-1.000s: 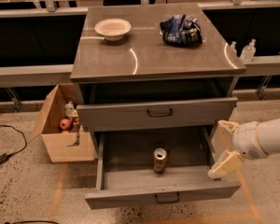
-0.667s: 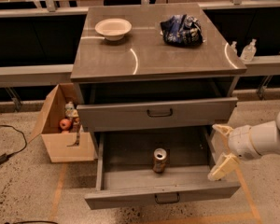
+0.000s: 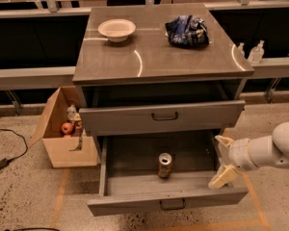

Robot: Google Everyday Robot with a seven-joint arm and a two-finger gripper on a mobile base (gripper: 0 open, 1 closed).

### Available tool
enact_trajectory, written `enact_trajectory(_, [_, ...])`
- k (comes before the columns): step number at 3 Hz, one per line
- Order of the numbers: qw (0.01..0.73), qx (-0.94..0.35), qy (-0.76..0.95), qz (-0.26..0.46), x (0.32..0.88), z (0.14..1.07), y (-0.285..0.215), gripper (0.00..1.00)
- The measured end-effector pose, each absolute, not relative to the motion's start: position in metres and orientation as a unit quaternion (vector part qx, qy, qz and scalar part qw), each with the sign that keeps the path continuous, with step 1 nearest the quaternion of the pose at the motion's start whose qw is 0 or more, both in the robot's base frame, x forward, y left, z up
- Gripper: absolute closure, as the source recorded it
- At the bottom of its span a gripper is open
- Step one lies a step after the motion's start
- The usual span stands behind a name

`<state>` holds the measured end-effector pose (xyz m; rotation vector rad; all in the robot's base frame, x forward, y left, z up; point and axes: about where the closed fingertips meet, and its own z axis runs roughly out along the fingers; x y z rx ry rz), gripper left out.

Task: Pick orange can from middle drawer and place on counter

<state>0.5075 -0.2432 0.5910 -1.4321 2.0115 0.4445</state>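
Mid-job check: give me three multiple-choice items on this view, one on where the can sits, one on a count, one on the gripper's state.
1. Where is the orange can?
A. in the open middle drawer
B. on the ground
C. on a shelf

2. How many things lie on the counter?
A. one
B. two
C. four

3. The gripper, at the drawer's right side, is:
A. shut on the can
B. open and empty
C. shut and empty

Key:
1 A: the can stands upright on the drawer's floor.
2 B: only a white bowl and a dark blue snack bag lie there.
3 B: its fingers are spread with nothing between them, away from the can.
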Motion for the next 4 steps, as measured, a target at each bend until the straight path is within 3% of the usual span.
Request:
enact_trajectory(2, [0.325,-0.538,0.76,0.165,0.516,0.579,-0.236,0.0])
enact_trajectory(4, [0.404,-0.558,0.699,0.191,0.569,0.551,-0.201,0.0])
